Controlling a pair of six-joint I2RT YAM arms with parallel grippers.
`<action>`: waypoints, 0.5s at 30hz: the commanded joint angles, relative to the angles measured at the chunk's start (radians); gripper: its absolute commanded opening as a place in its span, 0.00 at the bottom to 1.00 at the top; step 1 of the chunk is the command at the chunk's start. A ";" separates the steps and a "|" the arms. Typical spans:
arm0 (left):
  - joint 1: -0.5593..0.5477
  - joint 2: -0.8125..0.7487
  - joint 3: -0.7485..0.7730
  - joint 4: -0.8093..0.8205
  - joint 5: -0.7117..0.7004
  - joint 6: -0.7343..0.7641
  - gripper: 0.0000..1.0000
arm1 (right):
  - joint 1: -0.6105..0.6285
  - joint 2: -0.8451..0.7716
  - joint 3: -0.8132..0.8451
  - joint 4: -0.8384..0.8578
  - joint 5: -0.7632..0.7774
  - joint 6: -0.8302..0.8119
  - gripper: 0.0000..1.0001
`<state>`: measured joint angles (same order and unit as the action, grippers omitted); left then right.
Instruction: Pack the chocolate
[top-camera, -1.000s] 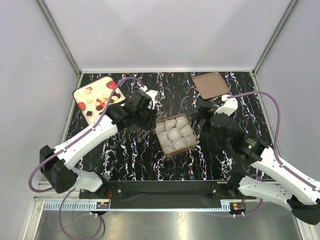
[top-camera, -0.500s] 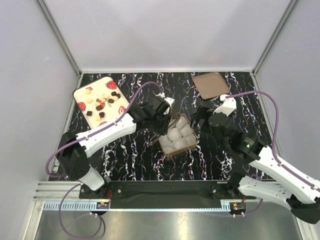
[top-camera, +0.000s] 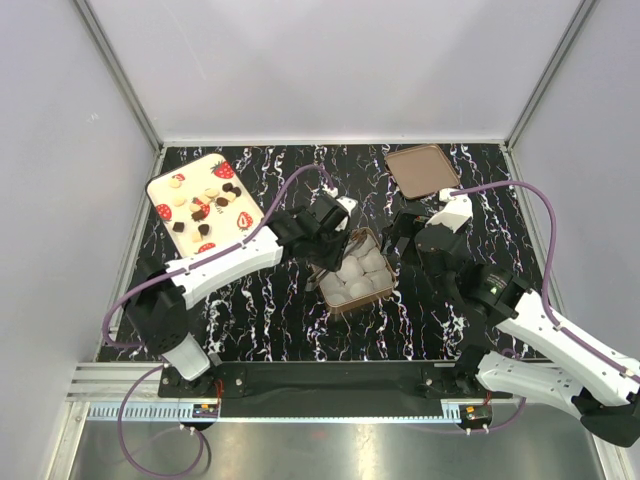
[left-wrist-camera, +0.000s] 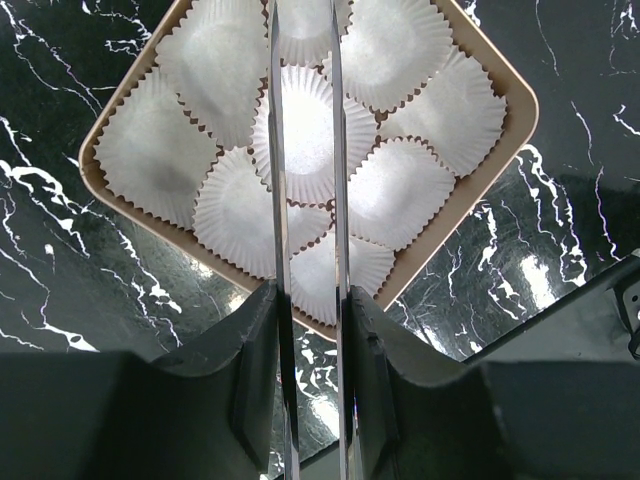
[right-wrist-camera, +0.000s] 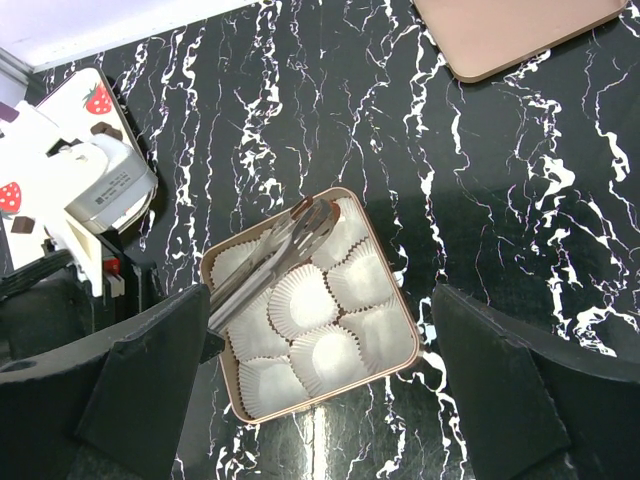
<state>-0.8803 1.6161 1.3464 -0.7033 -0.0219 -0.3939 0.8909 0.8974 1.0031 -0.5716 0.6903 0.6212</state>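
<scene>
The chocolate (top-camera: 200, 205), small dark and cream pieces, lies on a cream tray with strawberry prints (top-camera: 163, 186) at the back left. My left gripper (top-camera: 325, 232) (left-wrist-camera: 308, 300) is shut on metal tongs (left-wrist-camera: 275, 150) (right-wrist-camera: 268, 262). The tongs reach over the brown box (top-camera: 392, 285) (left-wrist-camera: 505, 150) (right-wrist-camera: 405, 300), which is filled with several white paper cups (left-wrist-camera: 305, 130). Their tips hover over a cup at the box's far edge. I cannot tell whether anything is between the tips. My right gripper (top-camera: 400, 233) (right-wrist-camera: 320, 295) stands open above the table, just right of the box.
The box's flat brown lid (top-camera: 423, 170) (right-wrist-camera: 520, 35) lies at the back right. White walls with metal frame rails close in the black marbled table on three sides. The arm bases sit along the near edge.
My left arm has swung right, from beside the tray to over the box, carrying the tongs. The right arm has barely moved.
</scene>
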 joint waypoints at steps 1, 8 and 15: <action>-0.006 0.014 0.048 0.057 0.002 -0.013 0.26 | -0.007 0.000 0.006 0.035 0.035 -0.005 1.00; -0.013 0.027 0.046 0.054 -0.012 -0.013 0.29 | -0.009 -0.009 0.000 0.035 0.035 -0.002 1.00; -0.014 0.024 0.046 0.054 -0.016 -0.016 0.37 | -0.009 -0.011 0.000 0.032 0.032 0.002 1.00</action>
<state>-0.8883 1.6508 1.3464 -0.6998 -0.0227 -0.4011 0.8890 0.8970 1.0027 -0.5716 0.6907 0.6216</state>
